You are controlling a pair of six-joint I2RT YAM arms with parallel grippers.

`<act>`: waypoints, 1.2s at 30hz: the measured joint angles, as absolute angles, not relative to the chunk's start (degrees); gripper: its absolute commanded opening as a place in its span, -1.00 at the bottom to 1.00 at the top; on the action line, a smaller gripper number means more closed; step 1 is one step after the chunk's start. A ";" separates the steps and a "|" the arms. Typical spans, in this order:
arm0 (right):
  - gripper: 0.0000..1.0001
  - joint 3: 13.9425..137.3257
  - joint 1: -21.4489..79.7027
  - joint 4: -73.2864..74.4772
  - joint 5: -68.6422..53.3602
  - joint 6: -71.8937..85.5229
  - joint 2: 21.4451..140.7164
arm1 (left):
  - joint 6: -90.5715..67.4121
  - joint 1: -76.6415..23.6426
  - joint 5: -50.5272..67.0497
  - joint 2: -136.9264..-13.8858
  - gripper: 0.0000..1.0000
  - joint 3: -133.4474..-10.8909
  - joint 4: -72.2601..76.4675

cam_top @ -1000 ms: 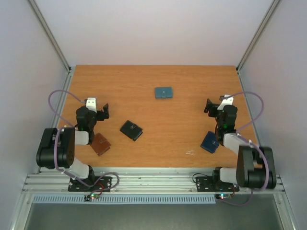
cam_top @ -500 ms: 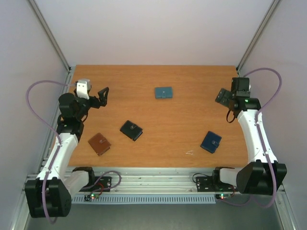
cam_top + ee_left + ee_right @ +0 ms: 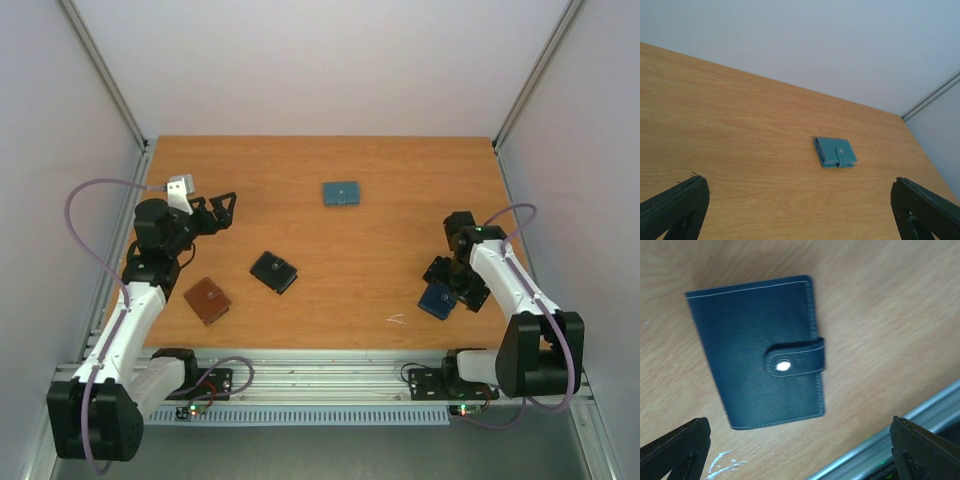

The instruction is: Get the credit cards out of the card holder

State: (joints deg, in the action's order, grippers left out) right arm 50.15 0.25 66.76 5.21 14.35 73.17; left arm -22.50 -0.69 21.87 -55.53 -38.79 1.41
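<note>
The card holder [image 3: 760, 355] is a dark navy wallet lying closed on the wooden table, its snap tab fastened. In the top view the card holder [image 3: 434, 302] sits near the front right. My right gripper [image 3: 452, 286] hangs just above it, jaws wide open; in the wrist view the right gripper [image 3: 799, 440] has the wallet ahead of its two fingertips, nothing held. My left gripper [image 3: 222, 212] is open over the left side of the table, far from the card holder, and the left gripper [image 3: 797, 200] faces the teal wallet. The credit cards are hidden.
A teal wallet [image 3: 341, 193] with a snap tab lies at the back middle, also the teal wallet [image 3: 835, 151]. A black wallet [image 3: 273, 271] lies centre-left and a brown wallet [image 3: 208, 300] front left. White scratch marks [image 3: 397, 320] and the metal front rail [image 3: 320, 372] are close to the card holder.
My right arm has swung from the back right down and forward until its gripper is over the card holder. The left gripper shifted slightly right. Both stayed open.
</note>
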 measured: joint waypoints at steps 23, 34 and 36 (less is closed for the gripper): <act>0.79 46.00 2.90 52.05 -3.29 15.29 88.18 | -21.82 -2.98 21.67 -55.83 0.99 -38.79 1.39; 0.42 46.72 3.79 52.03 -2.98 12.97 88.33 | -20.93 -2.98 21.39 -55.83 0.99 -38.79 1.04; 0.38 47.11 5.06 52.29 -2.55 12.08 88.09 | -21.02 -3.01 21.89 -55.83 0.99 -38.79 1.10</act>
